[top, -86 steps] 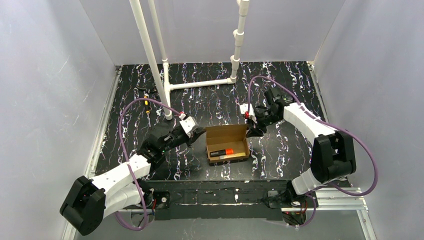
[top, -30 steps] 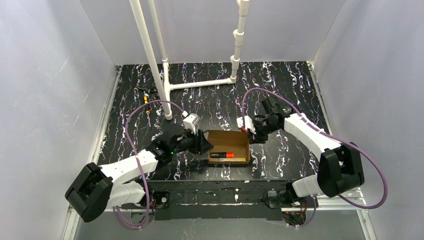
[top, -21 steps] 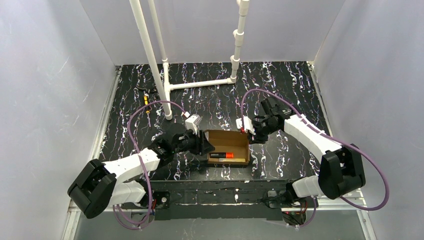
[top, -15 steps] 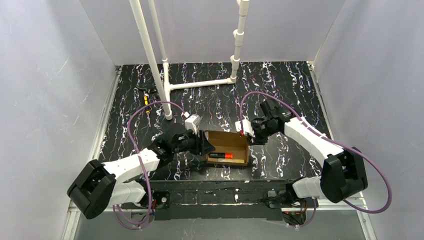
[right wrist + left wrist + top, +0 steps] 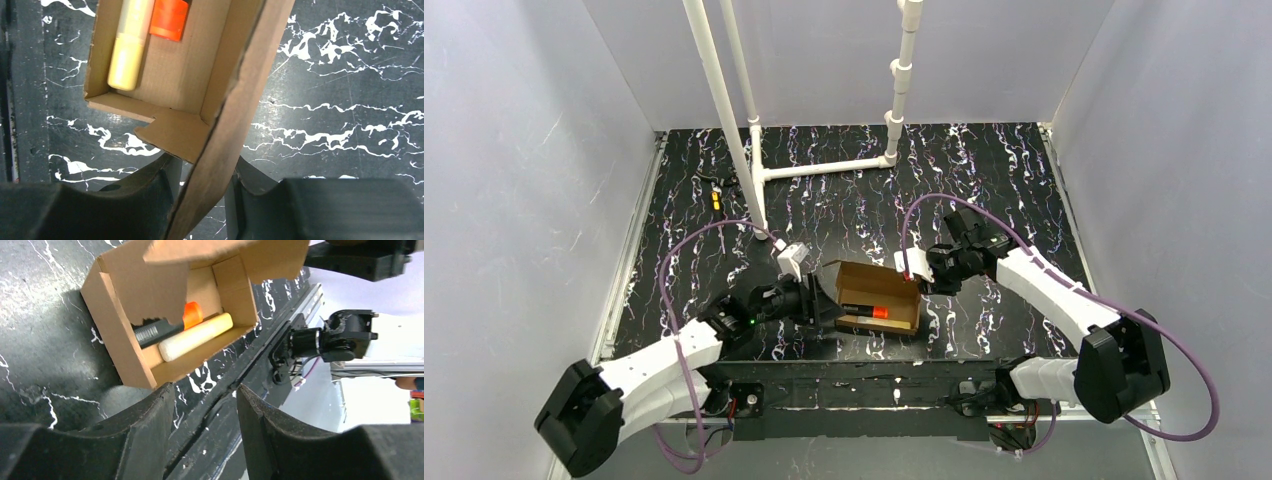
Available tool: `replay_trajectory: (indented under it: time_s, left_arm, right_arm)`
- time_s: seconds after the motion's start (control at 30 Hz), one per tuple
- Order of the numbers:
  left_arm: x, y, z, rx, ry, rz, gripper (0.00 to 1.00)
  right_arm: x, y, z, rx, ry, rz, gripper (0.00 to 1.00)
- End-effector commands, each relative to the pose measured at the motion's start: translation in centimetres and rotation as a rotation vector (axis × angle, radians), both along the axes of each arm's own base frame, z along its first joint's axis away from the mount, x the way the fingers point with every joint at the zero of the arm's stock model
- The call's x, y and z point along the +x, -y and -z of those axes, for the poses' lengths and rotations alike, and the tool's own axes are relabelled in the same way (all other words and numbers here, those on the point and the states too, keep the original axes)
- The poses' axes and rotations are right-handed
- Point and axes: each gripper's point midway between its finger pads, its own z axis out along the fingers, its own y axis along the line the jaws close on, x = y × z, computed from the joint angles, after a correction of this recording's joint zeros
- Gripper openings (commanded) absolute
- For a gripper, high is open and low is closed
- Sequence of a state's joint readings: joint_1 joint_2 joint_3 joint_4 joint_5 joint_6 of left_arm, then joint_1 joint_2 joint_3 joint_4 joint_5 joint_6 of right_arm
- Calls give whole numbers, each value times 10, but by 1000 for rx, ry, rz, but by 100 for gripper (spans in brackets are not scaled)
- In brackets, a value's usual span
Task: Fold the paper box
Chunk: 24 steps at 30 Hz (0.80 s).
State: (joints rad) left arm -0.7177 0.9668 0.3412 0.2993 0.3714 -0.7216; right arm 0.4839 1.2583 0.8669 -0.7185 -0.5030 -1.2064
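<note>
Tilted up and dragged a bit nearer than a second ago: paper box [image 5: 874, 290], lid flap [image 5: 235, 100] between right hand's open fingers. Left hand [image 5: 206, 395] spread apart, empty, box just beyond its fingertips. Probably closing the lid next.

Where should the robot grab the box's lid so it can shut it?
Grab the paper box by its lid flap, near the free edge, coming from the robot's right. The flap stands tilted up and thin, so a finger fits on each face, as the right gripper shows.
</note>
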Motion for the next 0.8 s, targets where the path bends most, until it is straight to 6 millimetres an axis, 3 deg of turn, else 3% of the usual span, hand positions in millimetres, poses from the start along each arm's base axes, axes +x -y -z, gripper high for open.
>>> replay_trajectory:
  time_s: [0.0,0.13,0.23,0.33,0.47,0.63,0.77]
  left_arm:
    - [-17,-14,-6,3,-60,-29,46]
    - [-9,-55,5,171,-72,-214,41]
    - [4,-74,11,208,-60,-348,24]
    - [16,-70,16,186,-73,-381,20]
    - [17,-44,22,73,-169,-326,20]
    - [7,-34,44,63,-279,-293,34]
    - [21,-36,39,68,-219,-331,35]
  right_arm:
    - [7,-3,-5,18,52,25,43]
    - [7,-4,-5,21,58,29,43]
    - [6,-5,-4,23,56,29,43]
    - [5,-4,-6,22,57,28,43]
    - [1,-3,-9,19,53,18,44]
    - [-5,0,-10,6,44,1,49]
    - [-5,2,-13,-5,47,3,55]
